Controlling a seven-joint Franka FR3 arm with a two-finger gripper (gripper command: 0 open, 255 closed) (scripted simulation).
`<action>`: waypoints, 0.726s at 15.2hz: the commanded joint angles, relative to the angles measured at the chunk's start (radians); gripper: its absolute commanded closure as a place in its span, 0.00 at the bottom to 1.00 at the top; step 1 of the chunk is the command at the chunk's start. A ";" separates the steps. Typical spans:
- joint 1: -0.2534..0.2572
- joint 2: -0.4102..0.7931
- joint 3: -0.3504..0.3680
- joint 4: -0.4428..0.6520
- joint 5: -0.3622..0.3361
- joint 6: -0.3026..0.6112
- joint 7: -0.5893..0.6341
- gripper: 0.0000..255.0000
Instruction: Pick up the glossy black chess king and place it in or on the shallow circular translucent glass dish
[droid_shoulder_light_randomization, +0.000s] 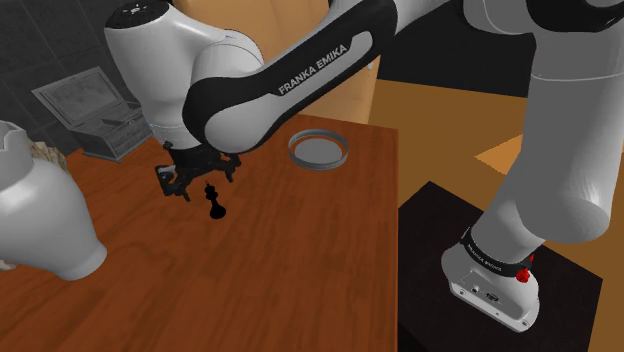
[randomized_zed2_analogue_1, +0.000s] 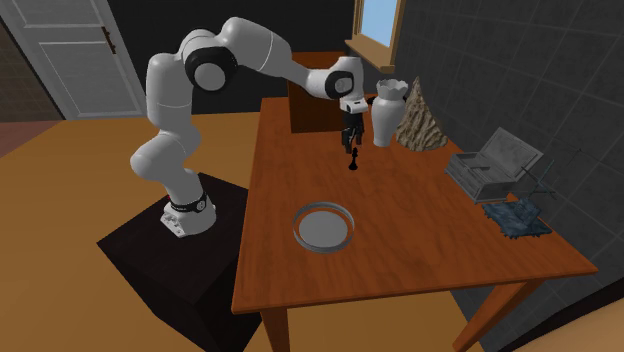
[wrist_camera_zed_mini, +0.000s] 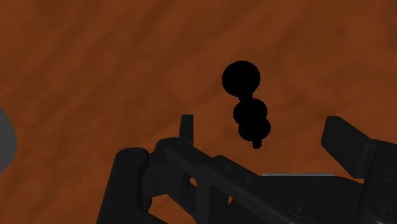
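Chess king (droid_shoulder_light_randomization: 214, 203), glossy black, stands upright on a wooden table (droid_shoulder_light_randomization: 250, 290). The black gripper (droid_shoulder_light_randomization: 200, 178) hangs just above it. In the wrist view the fingers stand wide apart, the king between them, untouched.

This looks like the approach before the grasp. Next the hand likely has to lower around the piece and close on it, then carry it to the shallow round glass dish (droid_shoulder_light_randomization: 319, 164), well apart toward the table's near end.

A white vase (randomized_zed2_analogue_1: 386, 112) and a grey open case (randomized_zed2_analogue_1: 495, 165) share the table. A white door (randomized_zed2_analogue_1: 75, 50) stands beyond.
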 joint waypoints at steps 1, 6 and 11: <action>0.003 0.015 -0.006 -0.008 -0.013 0.021 0.009 0.00; 0.005 0.034 -0.015 -0.018 -0.028 0.045 0.018 0.00; 0.005 0.034 -0.015 -0.018 -0.028 0.045 0.018 0.00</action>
